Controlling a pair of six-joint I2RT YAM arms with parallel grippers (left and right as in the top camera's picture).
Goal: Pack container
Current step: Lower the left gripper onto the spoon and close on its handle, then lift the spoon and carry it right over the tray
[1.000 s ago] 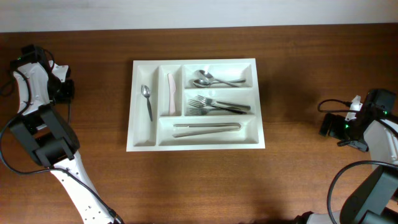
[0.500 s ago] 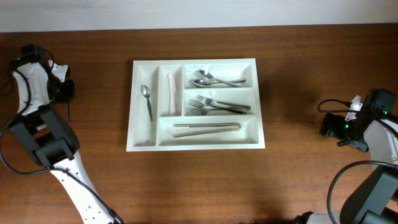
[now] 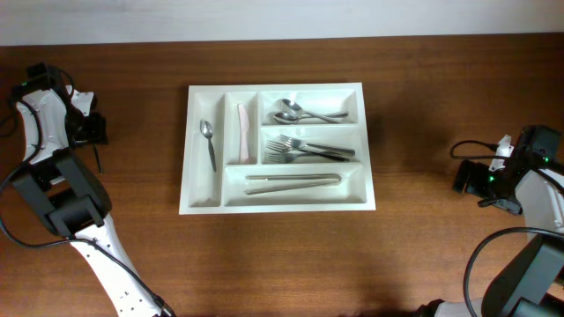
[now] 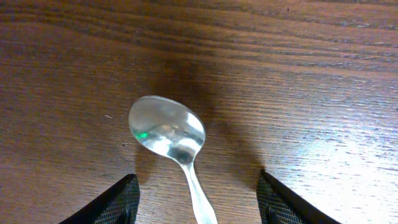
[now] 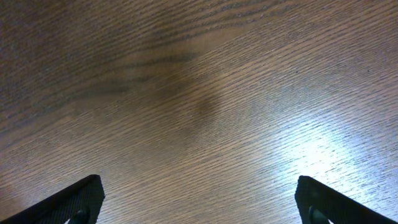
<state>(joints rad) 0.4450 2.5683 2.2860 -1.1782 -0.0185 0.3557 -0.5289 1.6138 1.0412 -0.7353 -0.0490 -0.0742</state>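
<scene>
Where the brown wood-grain table [image 3: 441,79] meets a pale wall strip [image 3: 282,18] at 12 o'clock, the container [image 3: 278,209] lies flat at centre, holding spoons [image 3: 300,113], forks [image 3: 308,150] and tongs [image 3: 293,180]. Only the left wrist view shows a loose spoon [image 4: 168,134] lying on the wood between the spread fingers of the left gripper [image 4: 199,205], neither finger touching it; the right wrist view shows bare wood between the wide-apart fingers of the right gripper [image 5: 199,208]. Overhead, the container sits well apart from both: left fingers at 9 o'clock, right fingers at 3 o'clock.
</scene>
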